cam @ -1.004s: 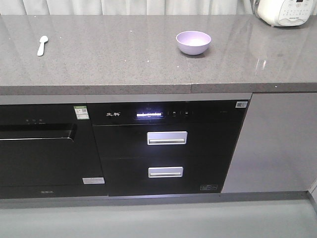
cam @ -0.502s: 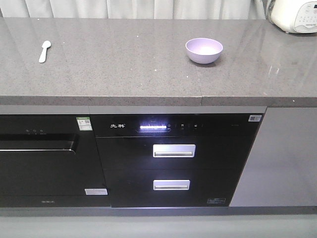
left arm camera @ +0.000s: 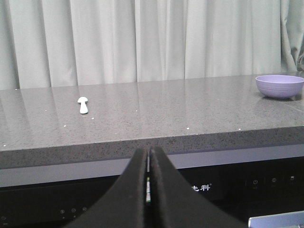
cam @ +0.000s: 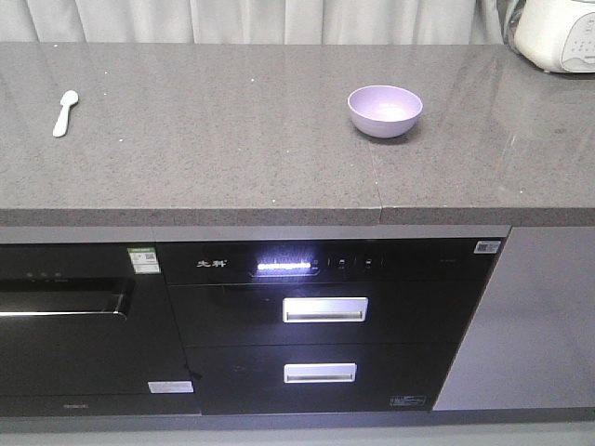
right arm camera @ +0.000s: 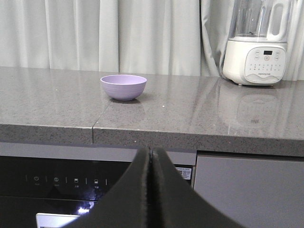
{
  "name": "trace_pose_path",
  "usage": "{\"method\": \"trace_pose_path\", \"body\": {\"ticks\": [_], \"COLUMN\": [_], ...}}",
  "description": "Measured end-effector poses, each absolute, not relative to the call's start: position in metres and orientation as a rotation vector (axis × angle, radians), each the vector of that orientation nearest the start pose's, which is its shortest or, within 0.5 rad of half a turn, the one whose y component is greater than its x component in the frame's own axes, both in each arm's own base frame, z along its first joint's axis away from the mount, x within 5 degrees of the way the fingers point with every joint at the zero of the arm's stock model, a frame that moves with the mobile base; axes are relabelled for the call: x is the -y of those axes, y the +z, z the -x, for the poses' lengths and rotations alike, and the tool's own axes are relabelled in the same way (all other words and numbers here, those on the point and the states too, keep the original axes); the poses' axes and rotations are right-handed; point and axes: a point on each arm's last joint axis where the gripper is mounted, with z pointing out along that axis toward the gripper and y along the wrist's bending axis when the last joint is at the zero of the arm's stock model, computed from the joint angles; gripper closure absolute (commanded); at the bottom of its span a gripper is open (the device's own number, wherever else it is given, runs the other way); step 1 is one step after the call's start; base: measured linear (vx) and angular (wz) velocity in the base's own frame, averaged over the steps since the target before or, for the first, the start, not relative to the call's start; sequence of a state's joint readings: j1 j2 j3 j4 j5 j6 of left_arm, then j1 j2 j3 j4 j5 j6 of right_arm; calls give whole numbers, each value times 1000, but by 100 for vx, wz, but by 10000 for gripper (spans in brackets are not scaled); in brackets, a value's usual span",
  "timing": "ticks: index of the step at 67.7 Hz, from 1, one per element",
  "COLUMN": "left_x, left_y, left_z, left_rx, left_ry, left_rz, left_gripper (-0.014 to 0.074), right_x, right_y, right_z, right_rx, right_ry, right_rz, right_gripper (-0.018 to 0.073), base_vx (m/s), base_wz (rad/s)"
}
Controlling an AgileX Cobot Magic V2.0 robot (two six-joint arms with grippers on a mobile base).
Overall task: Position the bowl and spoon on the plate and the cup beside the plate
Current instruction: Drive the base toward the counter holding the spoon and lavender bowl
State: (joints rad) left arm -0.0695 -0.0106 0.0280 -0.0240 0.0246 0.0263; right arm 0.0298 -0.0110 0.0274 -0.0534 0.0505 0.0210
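Note:
The lavender bowl [cam: 385, 111] stands upright on the grey countertop [cam: 232, 149], right of centre; it also shows as the bowl [left arm camera: 279, 86] and the bowl [right arm camera: 123, 87] in the wrist views. The pale spoon [cam: 64, 112] lies flat at the far left, handle toward the front edge, seen small as the spoon [left arm camera: 83, 104]. My left gripper [left arm camera: 148, 151] is shut with nothing in it, above the level of the countertop, in front of the counter. My right gripper [right arm camera: 151, 151] is shut and empty too, in front of the cabinets. The plate and the cup are out of view.
A white kitchen appliance [cam: 558, 32] stands at the counter's back right corner, shown as the appliance [right arm camera: 257, 42]. Below the counter are a black oven [cam: 65, 316] and a black drawer unit [cam: 321, 321] with two silver handles. Pale curtains hang behind.
The front view has shifted: the counter now sits lower in the frame, the spoon further left, and the counter looks closer. The bowl and spoon keep their places on the counter.

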Motion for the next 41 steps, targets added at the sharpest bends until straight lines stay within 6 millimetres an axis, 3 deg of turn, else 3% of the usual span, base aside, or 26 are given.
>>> {"method": "trace_pose_path", "body": {"ticks": [41], "left_x": [4], "left_y": [202], "left_z": [-57], "left_rx": [-1525], "left_ry": [-54], "left_rz": [-55], "left_gripper": [604], "right_x": [-1], "right_y": [200], "right_z": [-57], "right_rx": [-1550], "right_ry": [-4], "right_rz": [46], "right_gripper": [561], "base_vx": [13], "base_wz": [-4]}}
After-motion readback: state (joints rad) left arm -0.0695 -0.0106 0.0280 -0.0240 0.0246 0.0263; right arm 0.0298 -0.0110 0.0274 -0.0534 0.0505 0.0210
